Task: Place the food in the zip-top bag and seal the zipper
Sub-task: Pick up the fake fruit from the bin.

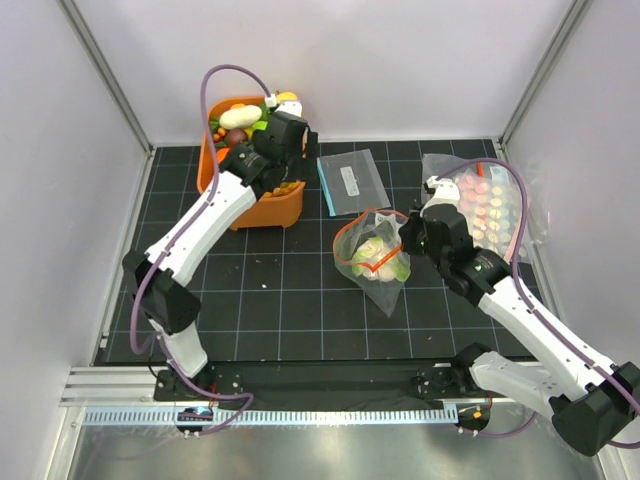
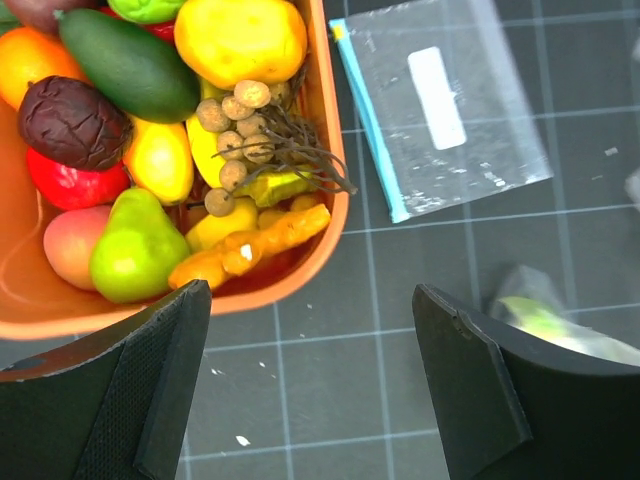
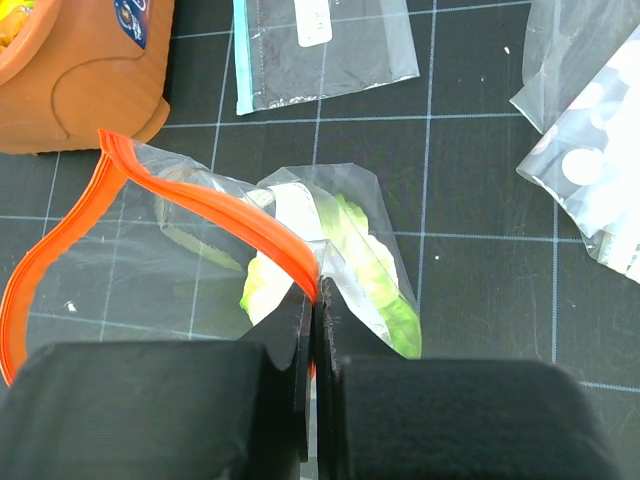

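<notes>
The zip-top bag [image 1: 372, 258] hangs over the black mat, its mouth held open as a loop by the orange-red zipper [image 3: 220, 205]. A white-and-green cauliflower [image 3: 375, 275] shows through the plastic inside it. My right gripper [image 3: 315, 300] is shut on the zipper at the bag's right end [image 1: 408, 232]. More food fills the orange basket [image 2: 300, 270]: a cluster of tan balls [image 2: 235, 130], a green pear [image 2: 130, 250] and a dark avocado [image 2: 125, 65]. My left gripper [image 2: 312, 390] hangs open and empty over the mat just off the basket's right edge [image 1: 283, 160].
A flat clear bag with a blue edge and white label [image 1: 350, 182] lies between the basket and the zip-top bag. A larger clear bag of pink discs [image 1: 485, 205] sits at the right. White walls and metal posts close in the mat.
</notes>
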